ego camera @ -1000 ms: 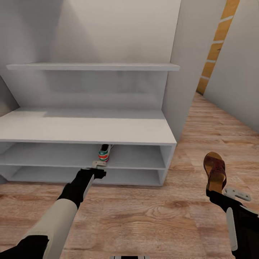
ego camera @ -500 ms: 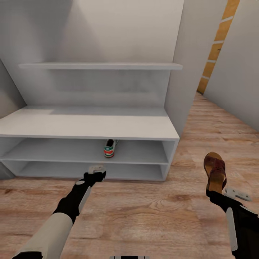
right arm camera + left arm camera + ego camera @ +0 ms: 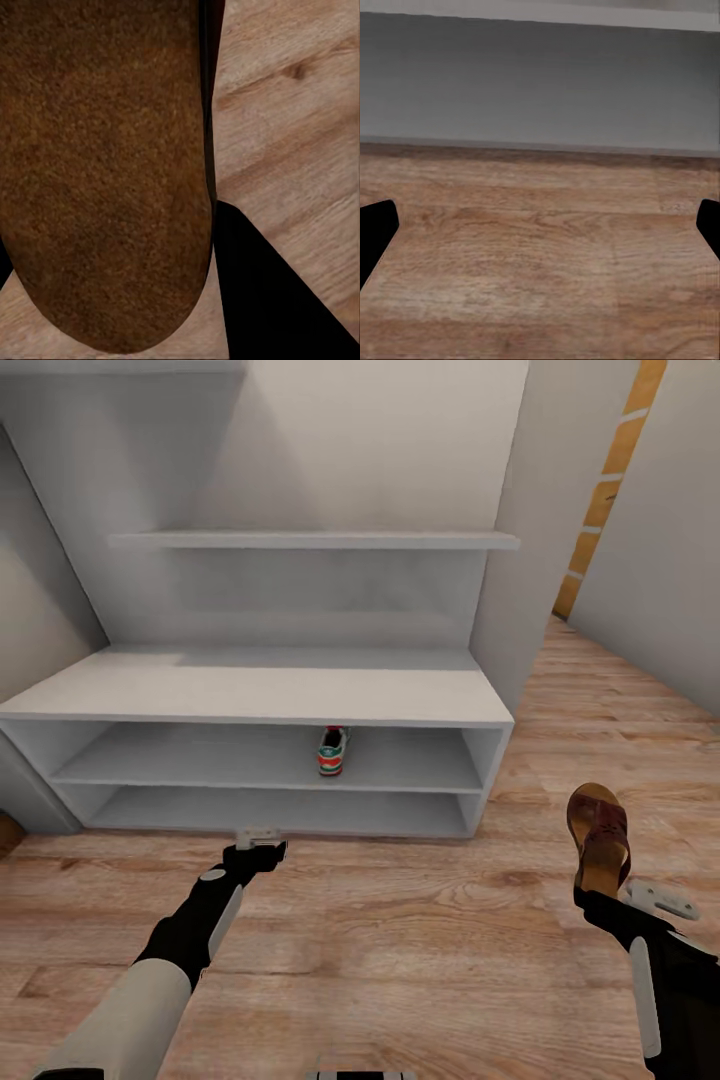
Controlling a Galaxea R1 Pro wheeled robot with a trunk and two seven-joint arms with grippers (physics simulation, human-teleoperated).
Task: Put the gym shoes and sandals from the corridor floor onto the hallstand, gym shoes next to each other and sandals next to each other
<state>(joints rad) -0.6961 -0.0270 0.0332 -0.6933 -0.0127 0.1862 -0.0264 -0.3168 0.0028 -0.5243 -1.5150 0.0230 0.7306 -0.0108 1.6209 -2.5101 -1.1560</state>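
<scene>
One gym shoe [image 3: 333, 750], white with green stripes and a red heel, stands heel-out on the upper of the two low shelves of the grey hallstand [image 3: 260, 698]. My left gripper [image 3: 258, 836] hovers low over the corridor floor [image 3: 400, 920], a short way in front of the rack's base. It is open and empty, with its fingertips [image 3: 375, 234] wide apart. My right gripper [image 3: 598, 895] is shut on the heel end of a brown sandal [image 3: 598, 838], held above the floor to the right of the rack. The sandal's tan-brown footbed [image 3: 105, 165] lies against a dark finger [image 3: 259, 292].
A tall grey side panel [image 3: 515, 540] flanks the rack on its right. Beyond it the corridor runs back past an orange brick strip [image 3: 605, 490] and a grey wall [image 3: 665, 550]. Wood floor stretches between my two arms.
The camera has backed off, so the rack looks farther away and shifted right. My left gripper has drawn back from the shelf edge, and the gym shoe stays on the shelf. The right arm still holds the sandal.
</scene>
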